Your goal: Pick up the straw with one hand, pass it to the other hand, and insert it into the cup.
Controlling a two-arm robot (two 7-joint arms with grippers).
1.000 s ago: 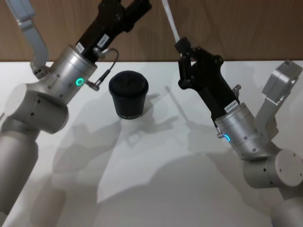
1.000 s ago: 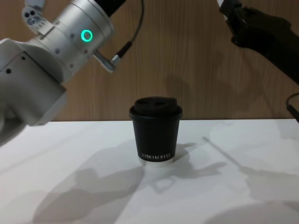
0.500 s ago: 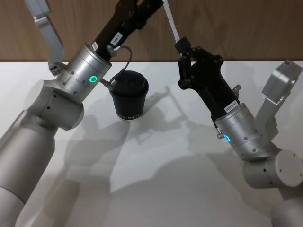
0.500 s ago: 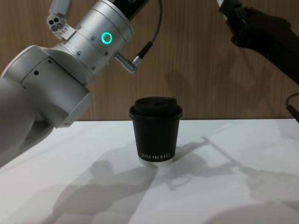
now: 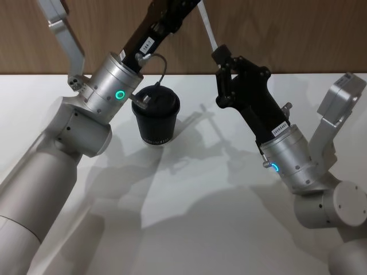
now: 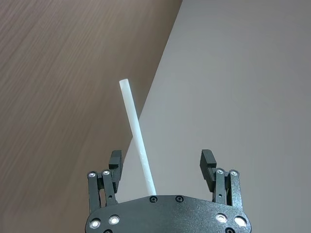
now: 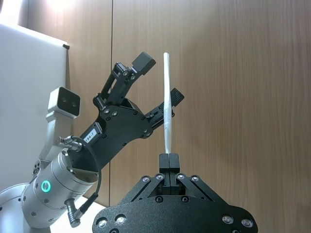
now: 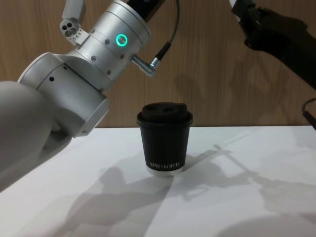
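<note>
Plastic straw (image 7: 167, 107), thin and white, is sticking up from the clenched right gripper (image 7: 169, 158), the left gripper (image 6: 162, 159) gaping around it. Black lidded cup (image 5: 156, 125) is sitting on the desk (image 5: 218, 229).

Count: 1 straw (image 5: 208, 28), 1 cup (image 5: 155, 117), 1 lid (image 8: 164, 112), 1 bench (image 5: 229, 217). 2 grippers: left gripper (image 6: 162, 158), right gripper (image 5: 221, 56). 1 cable (image 8: 159, 58) with plug.

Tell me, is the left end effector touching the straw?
Apart. The left wrist view shows the straw standing between the open fingers of the left end effector, with clear gaps on both sides.
</note>
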